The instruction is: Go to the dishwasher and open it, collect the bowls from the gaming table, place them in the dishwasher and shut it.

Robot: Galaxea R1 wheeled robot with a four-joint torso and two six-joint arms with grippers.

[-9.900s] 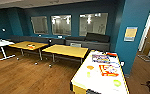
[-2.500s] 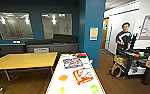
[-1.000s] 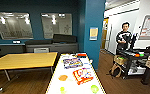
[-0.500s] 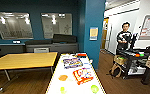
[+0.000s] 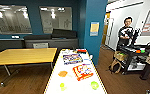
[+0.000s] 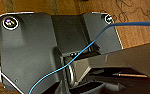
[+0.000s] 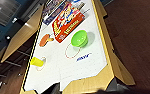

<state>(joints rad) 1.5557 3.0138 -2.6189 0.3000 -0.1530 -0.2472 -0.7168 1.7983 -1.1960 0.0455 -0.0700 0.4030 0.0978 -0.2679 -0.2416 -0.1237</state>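
While the robot faces the gaming table (image 5: 76, 82), three bowls sit on its white top: orange bowl (image 5: 63, 73) at 11 o'clock of centre, green bowl (image 7: 79, 38) at 4 o'clock, yellow-green one (image 5: 62, 85) at 7 o'clock; a careless reach could push the green bowl off the near yellow edge; either pincer's state cannot be told; wooden floor (image 5: 28, 80), blue walls (image 5: 91, 15), person (image 5: 126, 31) at 2 o'clock.

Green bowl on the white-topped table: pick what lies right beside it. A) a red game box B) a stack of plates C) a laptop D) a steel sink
A: in the right wrist view the green bowl sits on the gaming table next to the red game box.
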